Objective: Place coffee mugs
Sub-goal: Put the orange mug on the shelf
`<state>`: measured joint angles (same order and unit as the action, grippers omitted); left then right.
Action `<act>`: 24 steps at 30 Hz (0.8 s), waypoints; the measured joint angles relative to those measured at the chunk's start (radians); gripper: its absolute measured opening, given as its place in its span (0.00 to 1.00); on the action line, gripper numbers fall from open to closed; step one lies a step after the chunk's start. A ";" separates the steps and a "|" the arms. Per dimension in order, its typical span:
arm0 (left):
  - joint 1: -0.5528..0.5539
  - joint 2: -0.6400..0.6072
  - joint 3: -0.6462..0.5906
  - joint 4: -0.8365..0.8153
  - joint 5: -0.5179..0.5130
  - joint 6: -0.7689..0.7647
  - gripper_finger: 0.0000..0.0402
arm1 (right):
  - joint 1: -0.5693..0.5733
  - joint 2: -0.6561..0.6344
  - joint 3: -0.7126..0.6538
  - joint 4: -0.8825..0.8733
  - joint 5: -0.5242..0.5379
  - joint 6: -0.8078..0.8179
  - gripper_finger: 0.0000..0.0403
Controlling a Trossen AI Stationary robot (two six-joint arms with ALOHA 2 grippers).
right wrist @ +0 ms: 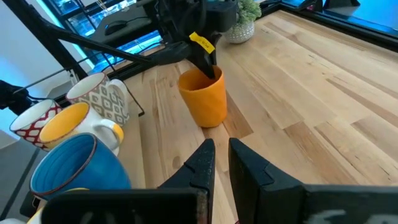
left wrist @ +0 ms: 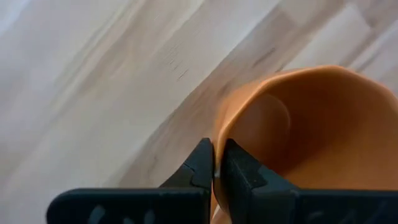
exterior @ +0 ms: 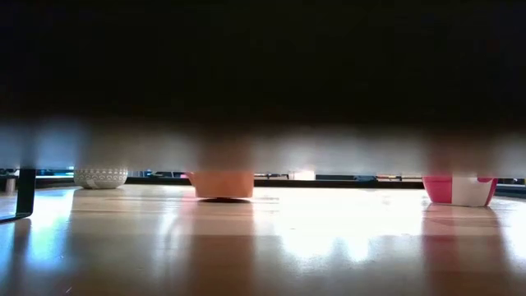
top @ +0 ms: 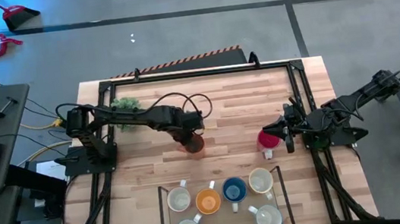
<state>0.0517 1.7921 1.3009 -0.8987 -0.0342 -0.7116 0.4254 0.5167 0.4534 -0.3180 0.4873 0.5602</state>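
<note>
An orange coffee mug (top: 194, 146) is tilted at the middle of the wooden table (top: 222, 102); it also shows in the low view (exterior: 222, 184). My left gripper (left wrist: 216, 152) is shut on its rim from above. A red coffee mug (top: 266, 141) stands on the table at the right, just beside my right gripper (top: 277, 130). That gripper hangs above the table with its fingers (right wrist: 205, 163) close together and nothing between them. Several more coffee mugs, white (top: 179, 199), orange (top: 208, 201) and blue (top: 233, 190), stand grouped near the front edge. My left gripper pinches the orange mug's wall at the rim (left wrist: 217, 134), with one finger inside the mug and one outside. The fingers (right wrist: 208, 65) come from above and point down. The mug is tilted with its base partly off the table (right wrist: 208, 121).
A small green potted plant (top: 127, 106) stands at the far left, close to my left arm. A black frame (top: 297, 77) runs along the table's edges. Thin black lines (top: 162, 216) border the mug group. Bare wood lies between the orange mug and the red one.
</note>
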 joint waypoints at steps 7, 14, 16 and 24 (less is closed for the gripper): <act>0.000 0.001 -0.001 -0.031 0.000 -0.194 0.01 | 0.000 0.000 0.000 -0.004 0.000 0.000 0.06; -0.001 0.009 0.043 -0.044 -0.019 -0.217 0.01 | 0.000 0.000 0.000 -0.008 0.000 0.000 0.06; -0.002 0.012 0.064 -0.056 -0.053 -0.190 0.02 | 0.000 0.000 0.000 -0.012 0.000 0.000 0.06; -0.001 0.009 0.093 -0.076 -0.075 -0.147 0.07 | 0.000 0.000 0.000 -0.047 -0.001 0.001 0.06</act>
<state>0.0505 1.8015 1.3941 -0.9749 -0.1096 -0.8589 0.4252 0.5163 0.4534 -0.3649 0.4862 0.5610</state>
